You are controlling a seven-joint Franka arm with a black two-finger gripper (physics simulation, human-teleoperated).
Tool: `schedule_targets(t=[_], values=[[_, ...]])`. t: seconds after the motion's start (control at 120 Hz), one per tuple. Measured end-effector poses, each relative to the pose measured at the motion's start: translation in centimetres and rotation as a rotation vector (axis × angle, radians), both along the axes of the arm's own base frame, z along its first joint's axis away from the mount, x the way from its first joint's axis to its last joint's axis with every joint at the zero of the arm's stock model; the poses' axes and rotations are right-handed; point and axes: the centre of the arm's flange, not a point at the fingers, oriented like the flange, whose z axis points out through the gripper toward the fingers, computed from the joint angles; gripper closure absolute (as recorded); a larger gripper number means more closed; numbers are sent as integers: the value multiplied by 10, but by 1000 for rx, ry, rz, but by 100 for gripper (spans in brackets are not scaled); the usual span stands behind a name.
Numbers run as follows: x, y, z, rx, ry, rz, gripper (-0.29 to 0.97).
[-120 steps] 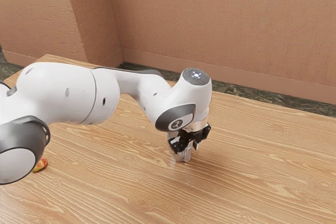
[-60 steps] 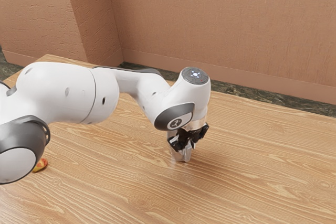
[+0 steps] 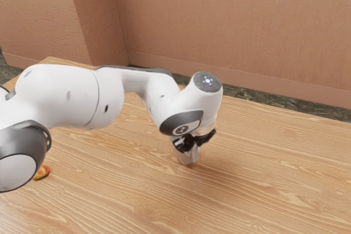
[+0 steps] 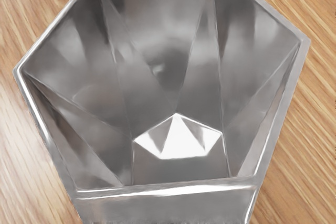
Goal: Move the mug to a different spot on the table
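Tool (image 3: pixel 193 141) is pinching, as it seems, one wall of the silvery faceted mug (image 3: pixel 186 155), which is staying close over the wooden surface (image 3: pixel 263 182), near its middle. Metal is looking stiff, light and slippery, so gripping deep on the rim wall is suiting best.

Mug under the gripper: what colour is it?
Shiny silver-grey, faceted hexagonal metal mug, clearest in the wrist view.
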Motion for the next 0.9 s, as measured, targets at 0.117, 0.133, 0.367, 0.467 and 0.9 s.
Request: schedule_targets(t=[0.117, 0.133, 0.367, 0.467, 0.9], values=[[1, 4, 4, 37, -14, -12, 62], [2, 6, 5, 42, -16, -10, 62], [8, 32, 22, 74, -29, 47, 62], [9, 50, 22, 95, -12, 91, 61], [8, 112, 14, 159, 66, 241, 62]])
